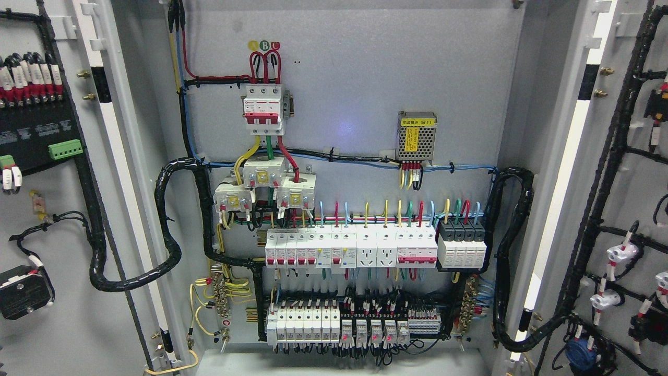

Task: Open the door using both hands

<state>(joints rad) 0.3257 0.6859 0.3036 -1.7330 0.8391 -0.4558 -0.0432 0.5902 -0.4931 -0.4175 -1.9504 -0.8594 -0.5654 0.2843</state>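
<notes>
Doors of the electrical cabinet stand swung wide on both sides: the left door [78, 219] fills the picture's left edge with its inner face turned toward the camera, and the right door [626, 209] does the same at the right edge. Neither robot hand shows anywhere, so the state of the fingers cannot be told. Between the doors the grey back panel [365, 78] is fully exposed. High on it sits a red-and-white main breaker [265, 109] with red looped wires rising to three round labels above it. To the right hangs a perforated metal power supply [416, 136] bearing a yellow sticker. Below the breaker cluster three white current transformers [263, 188], and under them runs a long row of white breakers [349, 248] with sockets in its middle, ending at a block of black-topped modules [462, 243]. A lower row of breakers and relays [339, 324] sits near the cabinet floor. Thick black wrapped cable bundles loop from the panel to each door, one at the left [167, 219] and one at the right [509, 261]. The left door carries a black terminal board [36, 130] with a green connector; the right door carries wired switches and lamps [621, 256].
</notes>
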